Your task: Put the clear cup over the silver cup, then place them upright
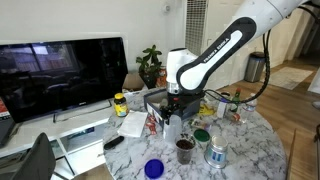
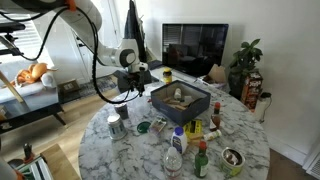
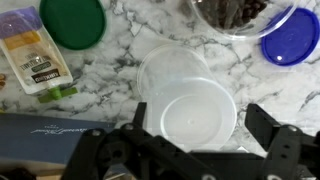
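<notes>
Over the worktop (image 1: 252,150), in an exterior view: the scene is set out as follows.
Arm (image 1: 225,50): bent down from the upper right towards the middle of the worktop.
Gripper (image 1: 172,110): pointed downward just above the clear cup; how wide it is spread cannot be judged at this size.
Clear cup (image 1: 172,128): seen standing on the marble under the gripper, beside a dark box (image 1: 155,100).
Silver cup (image 1: 216,152): set near the front edge, apart from the clear cup.
Brown cup (image 1: 185,149): placed between the silver cup and a blue lid (image 1: 153,168).
Green lid (image 1: 201,134): laid flat behind the brown cup and the silver cup.

Worktop (image 2: 100,152), in an exterior view: shown from another side.
Gripper (image 2: 133,85): held low at the far left of the worktop, beside the box (image 2: 180,98).
Clear cup: not made out here; the spot beneath the gripper is too small and dark.

Wrist view: the worktop is looked down on.
Gripper (image 3: 200,125): spread fully wide, nothing gripped.
Fingers (image 3: 262,125): placed on either side of the clear cup, a gap showing at this one.
Clear cup (image 3: 188,95): seen end-on, between the fingers, resting on the marble.
Green lid (image 3: 72,20): at upper left, next to a yellowish packet (image 3: 35,60).
Brown cup (image 3: 235,10): cut off by the top edge.
Blue lid (image 3: 292,35): at upper right, just beside the brown cup.
Box (image 3: 45,130): at lower left.
</notes>
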`<act>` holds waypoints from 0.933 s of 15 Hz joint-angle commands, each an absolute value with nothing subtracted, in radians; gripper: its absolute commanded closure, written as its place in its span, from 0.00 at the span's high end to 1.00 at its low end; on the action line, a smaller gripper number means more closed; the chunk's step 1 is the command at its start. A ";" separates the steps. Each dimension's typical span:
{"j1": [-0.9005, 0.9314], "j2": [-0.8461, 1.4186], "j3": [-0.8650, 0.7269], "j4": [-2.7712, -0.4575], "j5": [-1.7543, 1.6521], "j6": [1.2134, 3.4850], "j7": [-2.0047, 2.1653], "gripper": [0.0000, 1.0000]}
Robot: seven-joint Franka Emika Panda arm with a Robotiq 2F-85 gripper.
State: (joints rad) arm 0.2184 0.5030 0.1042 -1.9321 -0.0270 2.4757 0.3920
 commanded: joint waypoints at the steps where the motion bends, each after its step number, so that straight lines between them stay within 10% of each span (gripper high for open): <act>1: 0.242 0.525 0.080 -1.920 -0.023 2.501 0.387 1.00; 14: 0.281 0.533 0.038 -1.907 -0.057 2.499 0.419 1.00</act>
